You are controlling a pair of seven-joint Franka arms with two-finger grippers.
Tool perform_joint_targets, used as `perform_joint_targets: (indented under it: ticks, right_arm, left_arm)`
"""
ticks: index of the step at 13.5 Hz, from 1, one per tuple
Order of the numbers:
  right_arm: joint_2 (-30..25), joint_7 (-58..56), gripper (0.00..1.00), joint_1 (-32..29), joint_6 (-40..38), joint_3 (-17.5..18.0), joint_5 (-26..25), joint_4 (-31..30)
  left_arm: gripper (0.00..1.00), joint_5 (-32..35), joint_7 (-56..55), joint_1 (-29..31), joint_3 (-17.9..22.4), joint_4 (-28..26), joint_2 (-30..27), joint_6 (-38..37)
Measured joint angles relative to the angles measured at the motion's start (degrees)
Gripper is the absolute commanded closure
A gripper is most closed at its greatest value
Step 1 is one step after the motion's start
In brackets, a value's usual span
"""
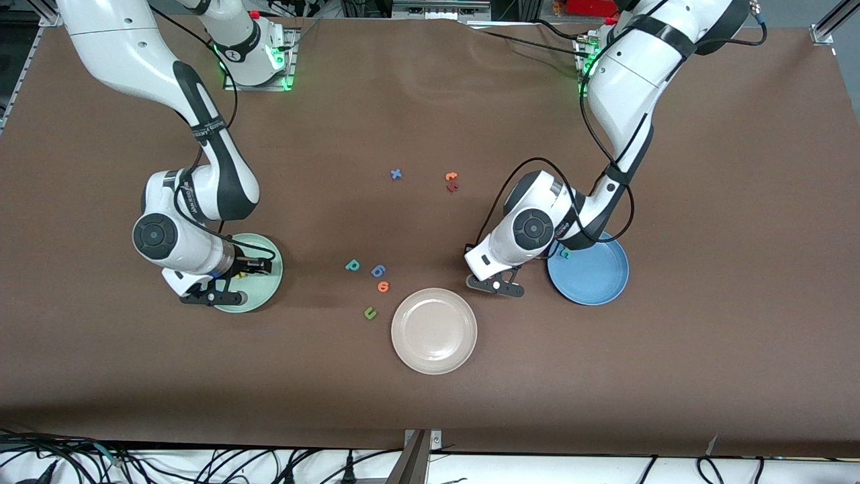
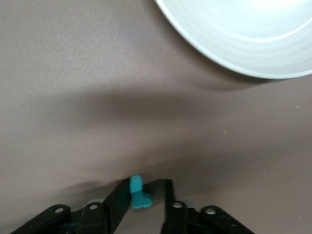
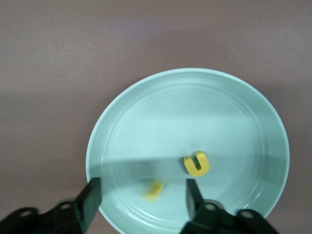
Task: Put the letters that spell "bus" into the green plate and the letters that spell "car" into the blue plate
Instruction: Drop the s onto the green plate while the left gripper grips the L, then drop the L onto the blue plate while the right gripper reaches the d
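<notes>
My right gripper hangs open over the green plate, which lies toward the right arm's end of the table. In that plate lies a yellow "u", with a blurred yellow letter beside it, under the open jaws. My left gripper is down at the table between the beige plate and the blue plate. Its jaws stand narrowly apart around the teal "r": one finger touches it and a gap shows at the other. A teal letter lies in the blue plate. The teal "b" lies mid-table.
The beige plate sits nearest the front camera. Beside the teal "b" lie a blue "6", an orange "6" and a dark green "u". Farther from the camera lie a blue "x", an orange "t" and a dark red letter.
</notes>
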Motion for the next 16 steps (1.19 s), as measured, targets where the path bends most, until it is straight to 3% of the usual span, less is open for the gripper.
perform_joint_targets:
  ticks: [1,8,16]
  right_arm:
    - [0.0,2.6,0.03,0.3,0.1,0.5,0.0,0.1]
    - [2.3,28.4,0.06,13.4,10.7,1.8,0.0,0.0]
    - [7.5,34.0,0.13,15.3,20.0,1.8,0.0,-0.1]
  left_arm:
    - [0.92,0.1,0.0,-0.1,-0.1,0.0,0.0,0.0]
    - [0.91,0.1,0.0,0.5,0.1,0.4,-0.5,-3.9]
    - [0.90,0.4,0.9,8.6,0.4,1.3,-9.9,-19.6]
